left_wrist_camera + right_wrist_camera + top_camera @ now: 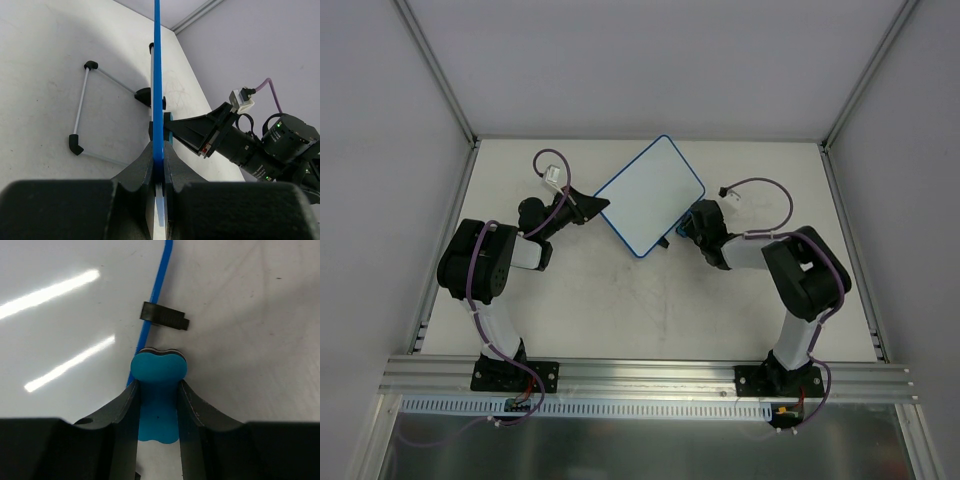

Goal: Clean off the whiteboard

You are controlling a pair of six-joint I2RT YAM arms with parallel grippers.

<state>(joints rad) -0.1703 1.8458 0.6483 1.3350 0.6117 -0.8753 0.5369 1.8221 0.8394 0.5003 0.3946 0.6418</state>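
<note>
The whiteboard [650, 195], glossy, round-cornered, blue-rimmed, was near the table's [620, 310] far edge, long axis diagonal, near-left to far-right; left wrist: left gripper [158, 167] pinched its thin rim; right wrist: right gripper [159, 390] clasped a blue bone-shaped eraser [159, 371] beside a black tab [164, 318].

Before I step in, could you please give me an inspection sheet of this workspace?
Surface: white table, faintly scuffed.
Job's things: whiteboard, blue-rimmed, no pen lines visible; black tab on its rim; wire stand beside it. Blue eraser at the board's rim; contact cannot be told.
Clutter: nothing seen.
Grippers: left pincer shut on the whiteboard's edge; right pincer shut on the eraser.
Cables: purple cables loop along both arms.
Surroundings: grey wall panels; aluminium rail at the near edge.
</note>
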